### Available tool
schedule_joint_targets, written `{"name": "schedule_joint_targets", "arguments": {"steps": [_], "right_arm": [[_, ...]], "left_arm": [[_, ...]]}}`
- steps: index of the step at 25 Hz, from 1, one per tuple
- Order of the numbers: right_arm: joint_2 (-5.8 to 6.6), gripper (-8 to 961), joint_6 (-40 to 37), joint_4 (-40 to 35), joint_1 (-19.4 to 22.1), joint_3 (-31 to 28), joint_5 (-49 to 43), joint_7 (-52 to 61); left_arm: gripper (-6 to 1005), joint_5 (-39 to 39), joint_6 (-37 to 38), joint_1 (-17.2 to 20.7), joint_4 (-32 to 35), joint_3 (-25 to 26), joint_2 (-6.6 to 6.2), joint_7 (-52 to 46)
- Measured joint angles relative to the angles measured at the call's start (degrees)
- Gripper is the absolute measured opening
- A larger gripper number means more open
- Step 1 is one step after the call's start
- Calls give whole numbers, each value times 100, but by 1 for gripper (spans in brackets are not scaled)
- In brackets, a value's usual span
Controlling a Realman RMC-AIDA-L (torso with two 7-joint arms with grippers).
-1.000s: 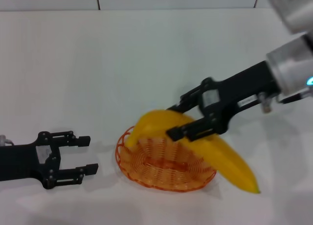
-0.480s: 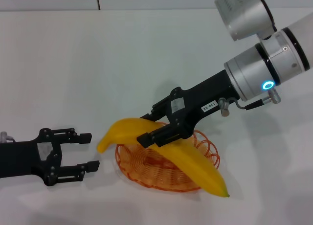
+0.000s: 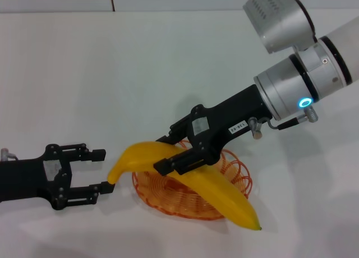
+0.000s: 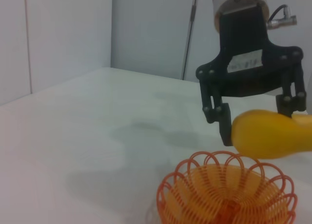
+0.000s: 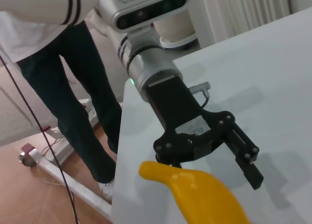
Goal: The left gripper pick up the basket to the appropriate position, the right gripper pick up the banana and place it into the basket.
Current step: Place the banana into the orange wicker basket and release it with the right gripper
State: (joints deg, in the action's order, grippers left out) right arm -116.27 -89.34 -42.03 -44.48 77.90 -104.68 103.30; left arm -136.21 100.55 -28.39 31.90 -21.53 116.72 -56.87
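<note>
Lying diagonally over basket [image 3: 227, 176], banana [image 3: 185, 178], right tool [image 3: 178, 152] clamped

Robot lab or test room, bare white table [image 3: 140, 61], plain pale walls [image 4: 63, 34], person [image 5: 73, 87] standing beside cables [image 5: 34, 131]

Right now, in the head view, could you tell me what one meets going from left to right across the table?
left gripper → banana, held across the basket by the right gripper → right arm's silver-white cylinder with the blue ring.

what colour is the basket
Orange wire loops on the basket, clearest in the left wrist view.
</note>
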Motion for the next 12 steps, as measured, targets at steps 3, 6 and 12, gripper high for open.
{"name": "schedule_joint_targets", "arguments": {"steps": [3, 6, 12], "right_arm": [[8, 509, 94, 113, -20, -37, 1, 4], [15, 509, 209, 252, -60, -67, 1, 2], [26, 552, 418, 377, -97, -38, 0, -18]], "left_arm": [[707, 0, -1, 0, 0, 0, 0, 0], [707, 5, -1, 0, 0, 0, 0, 0], [707, 8, 0, 0, 0, 0, 0, 0]]}}
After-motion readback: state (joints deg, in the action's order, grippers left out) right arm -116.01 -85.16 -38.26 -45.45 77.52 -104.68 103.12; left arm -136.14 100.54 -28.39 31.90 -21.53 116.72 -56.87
